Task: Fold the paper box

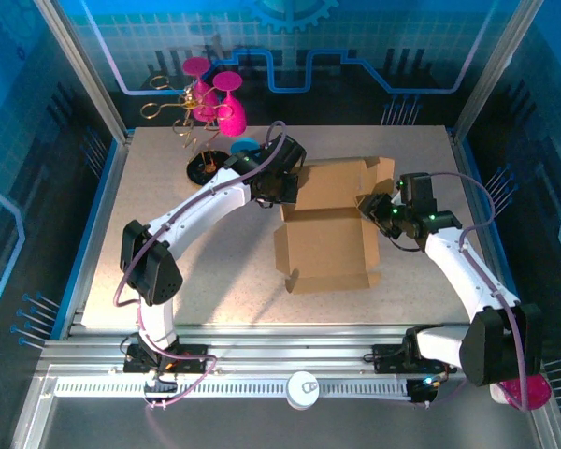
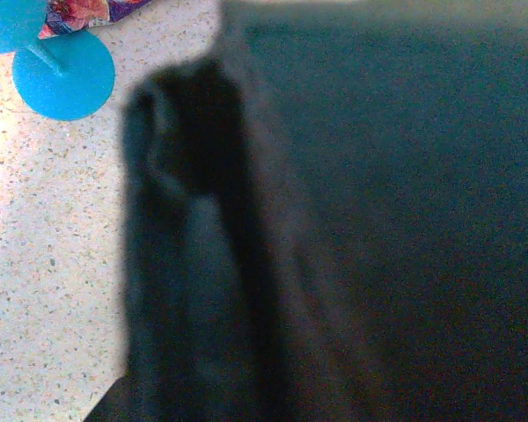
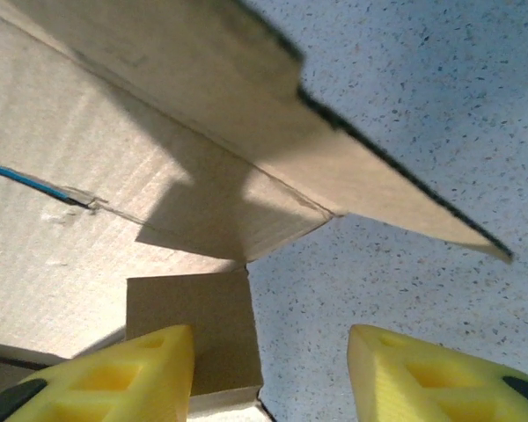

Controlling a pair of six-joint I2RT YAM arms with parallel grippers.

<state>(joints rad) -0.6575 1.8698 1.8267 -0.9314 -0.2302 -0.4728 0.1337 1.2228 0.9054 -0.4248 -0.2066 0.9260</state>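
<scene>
The paper box (image 1: 327,243) is plain brown cardboard, lying opened out in the middle of the table with its back flaps raised. My left gripper (image 1: 288,187) is at the box's back left corner. In the left wrist view its fingers are hidden by the dark, blurred cardboard. The gripper is shut, and I cannot tell whether cardboard lies between the fingers. My right gripper (image 1: 372,210) is at the box's right side. It stands open (image 3: 273,378), with its yellow fingertips (image 3: 132,378) apart over the box's edge. A small flap (image 3: 194,334) lies beside the left fingertip.
A wire stand with pink goblets (image 1: 210,98) sits at the back left on a black base (image 1: 208,168). A blue goblet foot (image 2: 63,75) is near the left gripper. The speckled table (image 1: 168,271) has open room at the front left. A white round thing (image 1: 302,388) sits on the near rail.
</scene>
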